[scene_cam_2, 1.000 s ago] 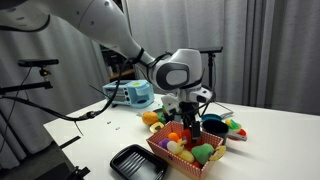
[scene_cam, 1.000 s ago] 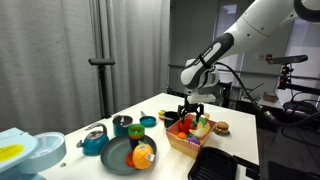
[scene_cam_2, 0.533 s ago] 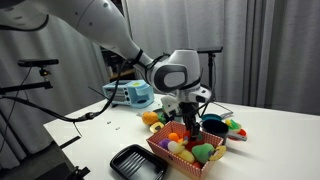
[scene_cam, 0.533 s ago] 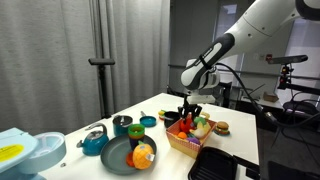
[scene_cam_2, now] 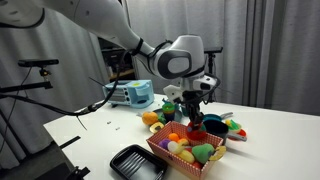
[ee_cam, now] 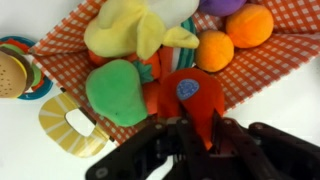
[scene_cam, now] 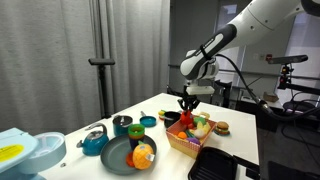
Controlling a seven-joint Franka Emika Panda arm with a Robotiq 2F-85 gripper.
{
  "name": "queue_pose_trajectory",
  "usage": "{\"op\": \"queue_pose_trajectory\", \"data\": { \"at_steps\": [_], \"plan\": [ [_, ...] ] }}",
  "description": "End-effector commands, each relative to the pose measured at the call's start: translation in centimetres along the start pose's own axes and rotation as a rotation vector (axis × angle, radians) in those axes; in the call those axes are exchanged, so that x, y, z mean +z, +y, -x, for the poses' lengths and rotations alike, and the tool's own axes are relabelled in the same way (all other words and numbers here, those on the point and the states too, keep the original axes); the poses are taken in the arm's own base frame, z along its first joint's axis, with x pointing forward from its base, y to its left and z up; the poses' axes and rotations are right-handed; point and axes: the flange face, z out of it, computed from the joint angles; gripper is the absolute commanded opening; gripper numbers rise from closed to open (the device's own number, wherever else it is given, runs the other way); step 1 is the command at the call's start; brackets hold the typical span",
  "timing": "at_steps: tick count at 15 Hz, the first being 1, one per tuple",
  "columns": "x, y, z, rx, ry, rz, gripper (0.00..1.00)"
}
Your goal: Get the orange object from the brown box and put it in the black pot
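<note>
On the white tabletop, the brown box, lined with red checked cloth, holds toy foods: a yellow piece, a green pear and round orange fruits. The black pot sits just beside the box; its contents cannot be told. The gripper hangs above the box, its fingers pinching the red object.

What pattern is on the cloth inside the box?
The cloth has red-and-white checks; the wrist view shows it best.
</note>
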Motion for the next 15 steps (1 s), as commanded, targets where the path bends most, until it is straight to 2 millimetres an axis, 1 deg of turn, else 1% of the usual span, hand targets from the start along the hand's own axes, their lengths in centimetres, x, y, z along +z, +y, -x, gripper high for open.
{"op": "queue_pose_trajectory", "data": {
  "at_steps": [1, 4, 5, 7, 8, 9, 11, 15],
  "plan": [
    [-4.6, 0.1, -2.4, 0.024, -0.040, -0.002, 0.03],
    [-7.8, -0.4, -5.0, 0.085, 0.012, -0.023, 0.04],
    [-8.5, -0.8, -6.0, 0.117, 0.049, -0.034, 0.04],
    [-9.2, -1.6, -7.9, 0.176, 0.125, -0.058, 0.04],
    [-9.2, -2.1, -8.8, 0.196, 0.142, -0.056, 0.04],
    [-8.9, -2.7, -9.3, 0.214, 0.153, -0.053, 0.04],
    [-7.6, -3.8, -10.3, 0.237, 0.151, -0.041, 0.04],
    [-3.9, -4.9, -11.3, 0.251, 0.104, -0.012, 0.04]
  ]
}}
